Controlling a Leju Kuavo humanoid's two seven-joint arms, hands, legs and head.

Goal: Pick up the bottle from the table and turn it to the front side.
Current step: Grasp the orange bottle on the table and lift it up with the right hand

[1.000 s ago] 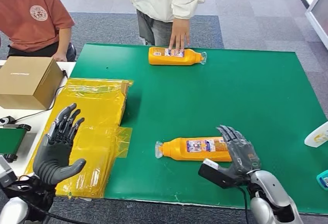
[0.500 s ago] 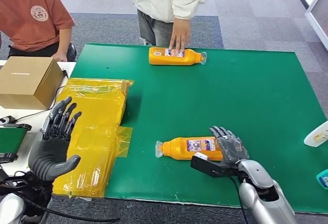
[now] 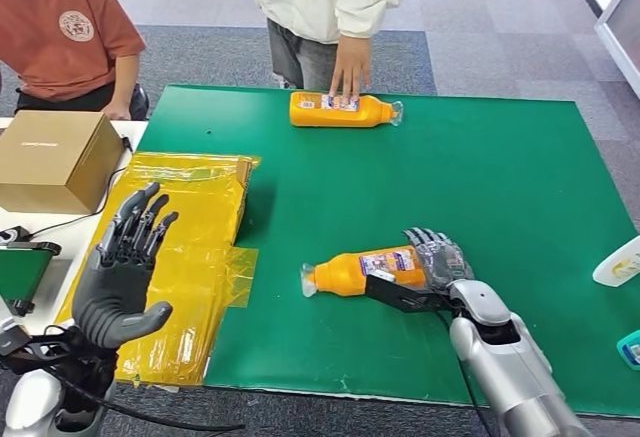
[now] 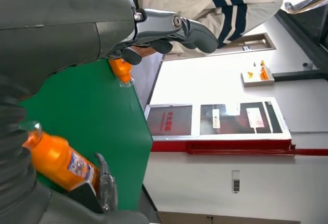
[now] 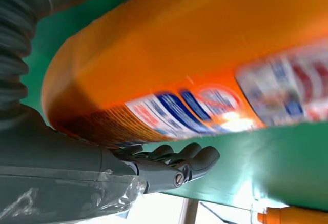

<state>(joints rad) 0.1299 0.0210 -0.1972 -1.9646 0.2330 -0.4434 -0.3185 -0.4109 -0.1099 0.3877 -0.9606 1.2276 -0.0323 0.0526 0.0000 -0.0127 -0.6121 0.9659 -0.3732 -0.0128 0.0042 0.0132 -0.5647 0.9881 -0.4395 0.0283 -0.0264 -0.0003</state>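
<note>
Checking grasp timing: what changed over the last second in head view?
The right hand slid left along the near orange bottle and began to close around its base; the bottle is now tilted, its base end raised and shifted toward the table's far side. The left hand wavered slightly over the yellow sheet, holding nothing. The far bottle under the person's hand stayed put.

Orange bottle (image 3: 361, 271), labelled, lying on side on green mat, cap pointing left.
</note>
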